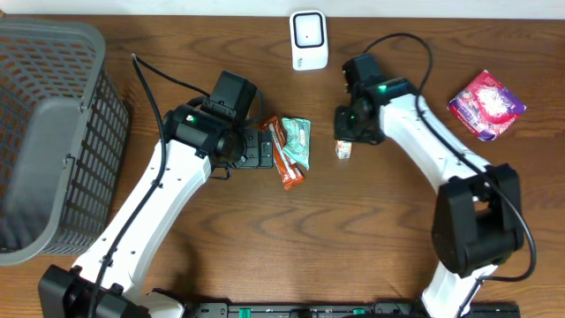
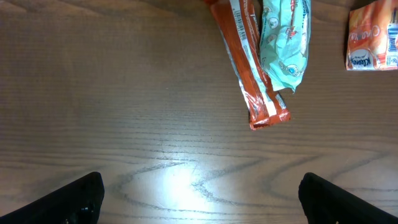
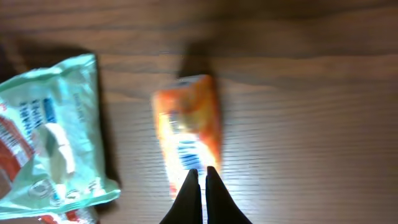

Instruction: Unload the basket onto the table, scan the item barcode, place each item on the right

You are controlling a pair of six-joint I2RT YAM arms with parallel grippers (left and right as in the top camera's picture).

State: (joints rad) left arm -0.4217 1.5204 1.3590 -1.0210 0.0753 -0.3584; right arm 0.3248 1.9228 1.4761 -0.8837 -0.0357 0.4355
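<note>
Nearest, the left gripper (image 2: 199, 202) stands spread wide above the wooden table (image 2: 124, 124), holding nothing. The orange bar wrapper (image 2: 252, 68) and mint-green packet (image 2: 286, 43) lie touching just beyond it. The right gripper (image 3: 200, 186) has its fingers pressed together, tips over the near end of the small orange packet (image 3: 186, 124), which lies flat near the mint-green packet; contact cannot be told. Farther back stands the white scanner (image 1: 309, 40), well apart, with a pink packet (image 1: 486, 104) off to the right
</note>
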